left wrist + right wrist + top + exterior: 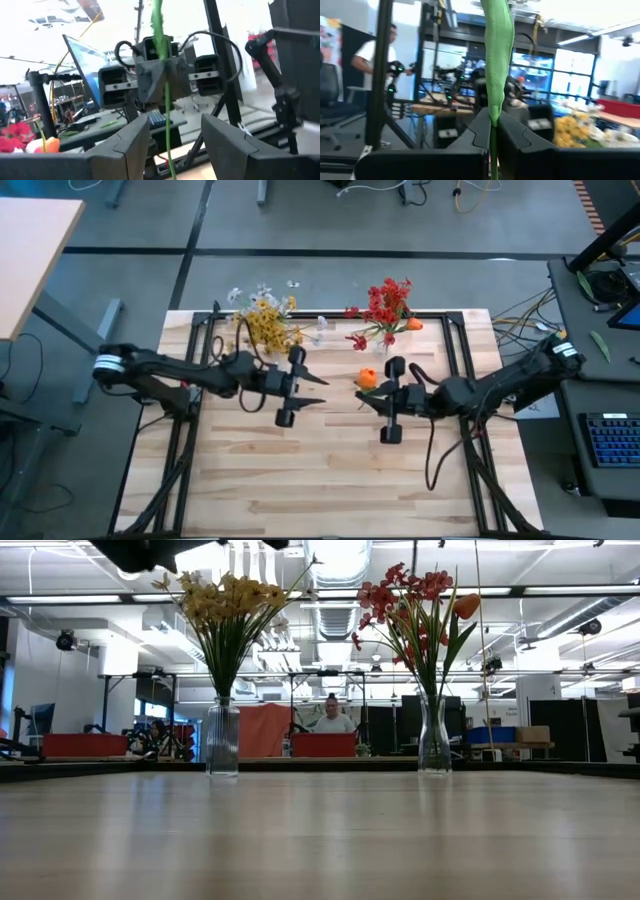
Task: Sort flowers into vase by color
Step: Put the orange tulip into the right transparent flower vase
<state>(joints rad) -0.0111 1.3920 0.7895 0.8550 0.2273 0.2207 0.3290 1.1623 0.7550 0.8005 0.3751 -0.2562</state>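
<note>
**A robotics lab in an open industrial hall**

The wooden table [340,450] stands on a grey concrete floor, framed by black rails. Beside it, a desk carries a keyboard [608,442] and loose cables. Beyond the table, exposed ceiling ducts [335,610] and strip lights run overhead, with more black-framed rigs, red partitions [85,745] and a seated person [331,718] at work.

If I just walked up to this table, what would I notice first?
Probably the two glass vases at the far edge of the table: one full of yellow flowers on the left, one full of red flowers on the right. Next, the two dark arms meeting in mid-table, where the right gripper has its fingers shut on a green stem with an orange blossom, and the left gripper is open and empty, still short of that same stem.
</note>
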